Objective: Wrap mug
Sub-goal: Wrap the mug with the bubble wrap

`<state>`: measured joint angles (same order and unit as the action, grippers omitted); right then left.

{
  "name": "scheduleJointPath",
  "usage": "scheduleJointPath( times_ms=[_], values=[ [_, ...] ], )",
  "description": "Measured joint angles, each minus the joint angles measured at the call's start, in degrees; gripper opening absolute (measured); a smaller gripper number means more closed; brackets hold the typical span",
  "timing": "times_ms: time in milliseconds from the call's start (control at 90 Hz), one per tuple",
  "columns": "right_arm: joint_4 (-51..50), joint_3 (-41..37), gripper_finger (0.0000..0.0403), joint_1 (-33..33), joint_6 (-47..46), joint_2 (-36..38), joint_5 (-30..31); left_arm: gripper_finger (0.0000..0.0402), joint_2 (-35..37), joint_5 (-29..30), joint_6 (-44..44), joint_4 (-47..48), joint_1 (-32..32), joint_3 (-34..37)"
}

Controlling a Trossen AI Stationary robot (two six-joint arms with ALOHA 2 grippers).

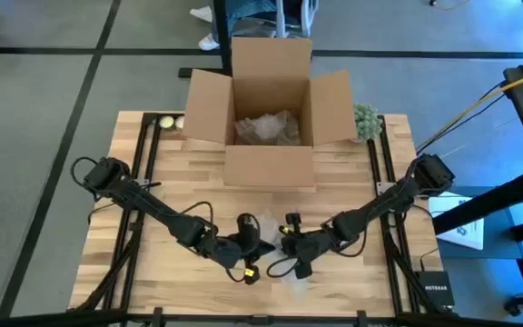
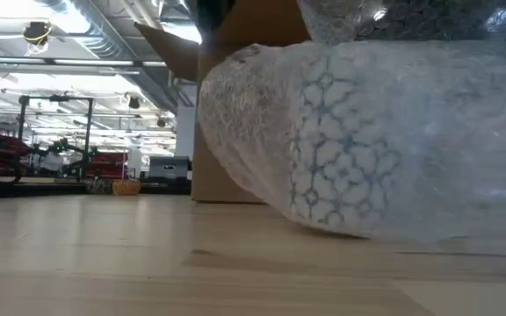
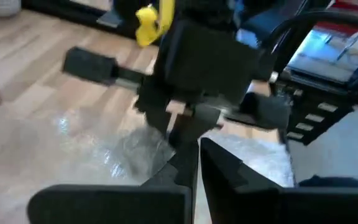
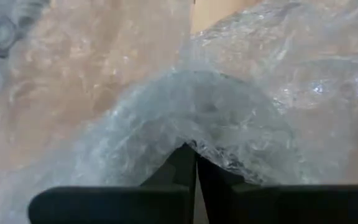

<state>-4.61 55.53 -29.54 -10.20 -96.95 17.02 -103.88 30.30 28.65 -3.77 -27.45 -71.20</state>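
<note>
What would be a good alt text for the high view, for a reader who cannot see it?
Seen from above, the left gripper and the right gripper meet over clear bubble wrap near the front of a wooden table. Behind them stands an open cardboard box with crumpled wrap inside.

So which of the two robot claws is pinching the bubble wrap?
The right one is. The right gripper is shut on a fold of bubble wrap; the left gripper holds nothing.
</note>
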Motion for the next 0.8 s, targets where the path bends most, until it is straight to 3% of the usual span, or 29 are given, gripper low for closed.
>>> scheduleJointPath(
  times_ms=[222,433,800],
  values=[
    [0.0,0.0,0.0001,0.0,0.0,0.0,0.3,0.0,-6.0,-3.3,3.8,-0.4,3.1,0.0],
    [-1.4,0.0,0.0001,0.0,0.0,1.5,-0.4,0.0,-7.1,-4.1,4.3,-0.6,3.5,-0.2],
    [-17.9,7.9,0.0001,-0.1,0.3,6.7,0.0,0.0,-7.2,-4.7,4.3,0.0,3.4,0.0]
  ],
)
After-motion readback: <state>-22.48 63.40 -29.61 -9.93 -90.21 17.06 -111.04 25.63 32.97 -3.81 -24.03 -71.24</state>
